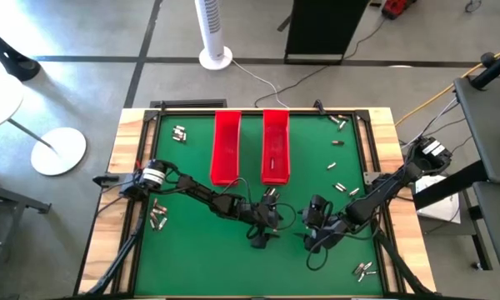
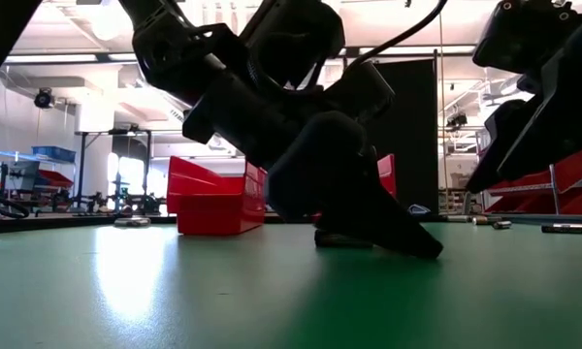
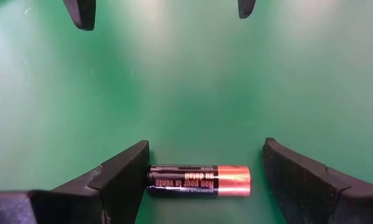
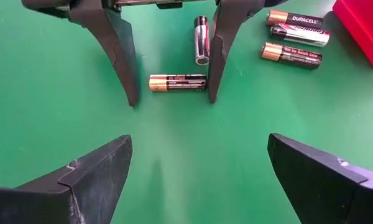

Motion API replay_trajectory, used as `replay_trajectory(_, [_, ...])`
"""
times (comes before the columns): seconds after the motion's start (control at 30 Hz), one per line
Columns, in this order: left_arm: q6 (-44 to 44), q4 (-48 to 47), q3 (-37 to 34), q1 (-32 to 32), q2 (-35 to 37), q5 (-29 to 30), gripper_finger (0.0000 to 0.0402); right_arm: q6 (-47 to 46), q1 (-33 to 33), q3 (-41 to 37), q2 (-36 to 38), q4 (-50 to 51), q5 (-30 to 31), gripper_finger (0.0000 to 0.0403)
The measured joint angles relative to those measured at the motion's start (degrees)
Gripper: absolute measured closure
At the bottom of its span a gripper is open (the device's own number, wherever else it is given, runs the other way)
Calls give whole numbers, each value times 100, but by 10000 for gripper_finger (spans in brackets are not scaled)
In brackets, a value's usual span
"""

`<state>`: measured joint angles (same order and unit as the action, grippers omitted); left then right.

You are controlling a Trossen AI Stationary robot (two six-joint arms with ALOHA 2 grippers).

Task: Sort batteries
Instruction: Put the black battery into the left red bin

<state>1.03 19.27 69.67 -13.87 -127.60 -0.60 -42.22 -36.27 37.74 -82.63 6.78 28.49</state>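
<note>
Left pincer (image 3: 202,180) open astride a battery (image 3: 199,180); right pincer (image 4: 196,180) open; red trays' (image 1: 226,146) contents unclear.

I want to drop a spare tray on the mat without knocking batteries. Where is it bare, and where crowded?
Bare: the green mat along the near edge below the left gripper. Crowded: loose batteries scattered left and right of the trays, and the middle, where the right gripper faces the left.
</note>
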Motion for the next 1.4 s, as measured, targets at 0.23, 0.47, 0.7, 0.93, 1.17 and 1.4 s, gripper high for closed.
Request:
replay_trajectory(0.23, [66, -302, -11, 23, 187, -64, 114, -17, 0, 0, 2, 4, -2, 35])
replay_trajectory(0.47, [-75, -514, -29, 40, 272, -59, 114, -23, -13, 0, 2, 5, -6, 35])
replay_trajectory(0.7, [-123, -714, -39, 52, 357, -28, 114, -28, -13, -4, 2, 17, -9, 35])
replay_trajectory(0.93, [-155, -340, -67, 55, 253, 7, 114, -29, -22, -4, 2, 18, -9, 35])
replay_trajectory(1.17, [-155, -140, -60, 81, 82, 7, 115, -26, -24, -4, 2, 23, -9, 35])
replay_trajectory(1.4, [-160, 10, -50, 94, 1, -3, 130, -21, -24, -22, 2, 28, -9, 35])
